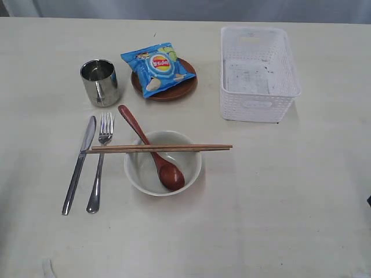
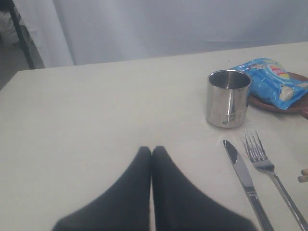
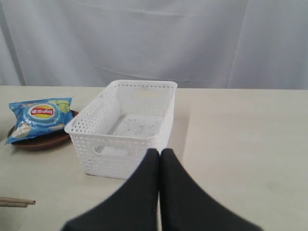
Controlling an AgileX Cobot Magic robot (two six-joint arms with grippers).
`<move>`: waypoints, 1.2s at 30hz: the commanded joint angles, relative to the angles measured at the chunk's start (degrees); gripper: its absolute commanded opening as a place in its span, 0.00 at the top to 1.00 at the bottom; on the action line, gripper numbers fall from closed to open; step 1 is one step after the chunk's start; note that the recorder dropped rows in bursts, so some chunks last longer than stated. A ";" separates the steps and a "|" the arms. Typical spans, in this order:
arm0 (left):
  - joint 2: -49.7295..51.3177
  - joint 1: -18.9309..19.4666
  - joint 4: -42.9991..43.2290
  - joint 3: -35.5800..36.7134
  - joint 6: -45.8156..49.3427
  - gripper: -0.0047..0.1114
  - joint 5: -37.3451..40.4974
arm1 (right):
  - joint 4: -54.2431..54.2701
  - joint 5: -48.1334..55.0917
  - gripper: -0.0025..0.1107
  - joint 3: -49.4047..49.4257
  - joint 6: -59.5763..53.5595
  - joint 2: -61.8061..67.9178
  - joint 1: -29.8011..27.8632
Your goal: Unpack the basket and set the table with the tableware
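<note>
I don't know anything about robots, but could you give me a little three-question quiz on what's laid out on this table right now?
1. True or false: the white plastic grid-sided basket has nothing in it.
2. What lies on the small dark brown round plate? A. a steel fork. B. a blue chip bag. C. a steel cup.
3. What rests across the rim of the off-white round bowl, above the reddish-brown wooden spoon?

Key: 1. True. 2. B. 3. The two wooden chopsticks.
</note>
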 commanded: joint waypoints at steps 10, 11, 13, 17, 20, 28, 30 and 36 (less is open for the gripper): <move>-0.11 -0.29 -0.13 0.13 -0.13 0.96 -0.03 | -7.32 5.37 0.98 0.61 4.46 -0.37 0.20; -0.11 -0.29 -0.13 0.13 -0.13 0.96 -0.03 | -7.32 5.47 0.98 0.61 4.21 -0.37 0.20; -0.11 -0.29 -0.13 0.13 -0.13 0.96 -0.03 | -7.32 5.47 0.98 0.61 4.08 -0.37 0.20; -0.11 -0.29 -0.13 0.13 -0.13 0.96 -0.03 | -7.32 5.47 0.98 0.61 4.08 -0.37 0.20; -0.11 -0.29 -0.13 0.13 -0.13 0.96 -0.03 | -7.32 5.47 0.98 0.61 4.08 -0.37 0.20; -0.11 -0.29 -0.03 0.13 -0.13 0.96 -0.03 | -7.32 5.47 0.98 0.61 4.08 -0.37 0.20; -0.11 -0.29 -0.03 0.13 -0.13 0.96 -0.03 | -7.32 5.47 0.98 0.61 4.08 -0.37 0.20; -0.11 -0.29 -0.03 0.13 -0.13 0.96 -0.03 | -7.21 5.47 0.98 0.61 4.10 -0.37 0.20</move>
